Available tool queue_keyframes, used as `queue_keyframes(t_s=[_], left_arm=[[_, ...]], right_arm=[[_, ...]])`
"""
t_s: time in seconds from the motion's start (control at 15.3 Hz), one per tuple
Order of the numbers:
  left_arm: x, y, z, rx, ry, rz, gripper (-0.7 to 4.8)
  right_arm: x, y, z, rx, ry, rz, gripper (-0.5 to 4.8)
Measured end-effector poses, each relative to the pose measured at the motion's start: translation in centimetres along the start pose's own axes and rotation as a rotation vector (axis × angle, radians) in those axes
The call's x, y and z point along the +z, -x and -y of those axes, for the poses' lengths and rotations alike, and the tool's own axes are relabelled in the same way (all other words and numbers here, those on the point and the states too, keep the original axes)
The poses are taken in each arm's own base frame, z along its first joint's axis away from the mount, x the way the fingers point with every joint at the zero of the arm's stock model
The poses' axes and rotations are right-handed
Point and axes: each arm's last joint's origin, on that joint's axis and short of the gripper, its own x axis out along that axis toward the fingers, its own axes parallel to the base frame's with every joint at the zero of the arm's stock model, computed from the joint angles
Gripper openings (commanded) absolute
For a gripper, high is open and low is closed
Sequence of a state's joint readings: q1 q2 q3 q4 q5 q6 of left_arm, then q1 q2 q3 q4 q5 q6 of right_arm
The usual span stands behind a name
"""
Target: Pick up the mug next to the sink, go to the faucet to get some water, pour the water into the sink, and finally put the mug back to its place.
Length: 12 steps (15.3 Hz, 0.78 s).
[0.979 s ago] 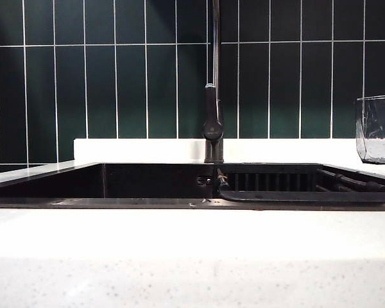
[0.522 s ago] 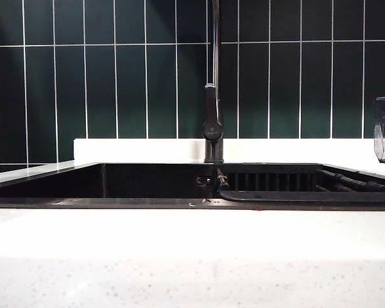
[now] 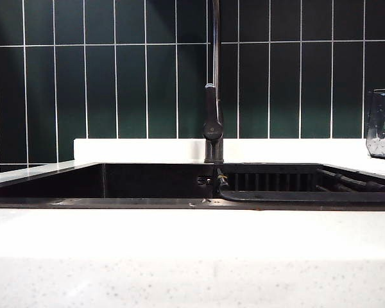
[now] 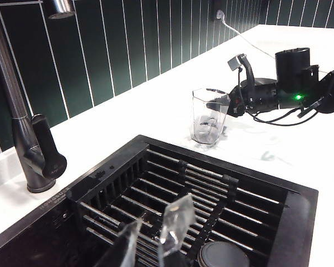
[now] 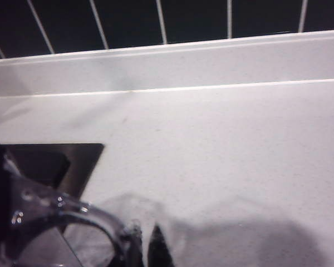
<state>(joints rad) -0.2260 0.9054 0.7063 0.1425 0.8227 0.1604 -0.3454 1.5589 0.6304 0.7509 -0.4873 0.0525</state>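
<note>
Holding: right gripper (image 4: 221, 105) clenched on mug (image 4: 207, 116), fingers pinching its handle
Mug: upright on white counter (image 4: 156, 105), just beside sink (image 4: 300, 194) edge, at right gripper's tips
Left gripper (image 4: 153, 236): clear fingers slightly parted, grasping nothing, over sink rack (image 4: 172, 189)
Faucet (image 4: 28, 144): well apart from right gripper, across sink; nearer left gripper
Exterior: mug (image 3: 383, 123) at far right edge

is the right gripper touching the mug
Touching: the left wrist view shows the right gripper closed on the mug over the white counter beside the sink.
</note>
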Motion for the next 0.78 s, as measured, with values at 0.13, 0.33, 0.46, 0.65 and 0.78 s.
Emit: queue_keyframes(t_s=[0.13,0.33,0.46,0.65,0.78], left_arm=[[0.0,0.0,0.0,0.0,0.0,0.0,0.65],[0.01,0.0,0.02,-0.004,0.0,0.001,0.65],[0.01,0.0,0.01,-0.004,0.0,0.001,0.65],[0.01,0.0,0.02,-0.004,0.0,0.001,0.65],[0.01,0.0,0.02,-0.004,0.0,0.001,0.65]], right_arm=[[-0.18,-0.01,-0.03,0.007,0.0,-0.018,-0.02],[-0.43,0.0,-0.01,0.006,0.004,-0.041,-0.02],[-0.47,0.01,-0.01,0.006,0.004,-0.044,-0.02],[-0.58,0.01,0.0,0.004,0.021,-0.055,-0.02],[-0.58,0.01,0.0,0.003,0.023,-0.055,-0.02]])
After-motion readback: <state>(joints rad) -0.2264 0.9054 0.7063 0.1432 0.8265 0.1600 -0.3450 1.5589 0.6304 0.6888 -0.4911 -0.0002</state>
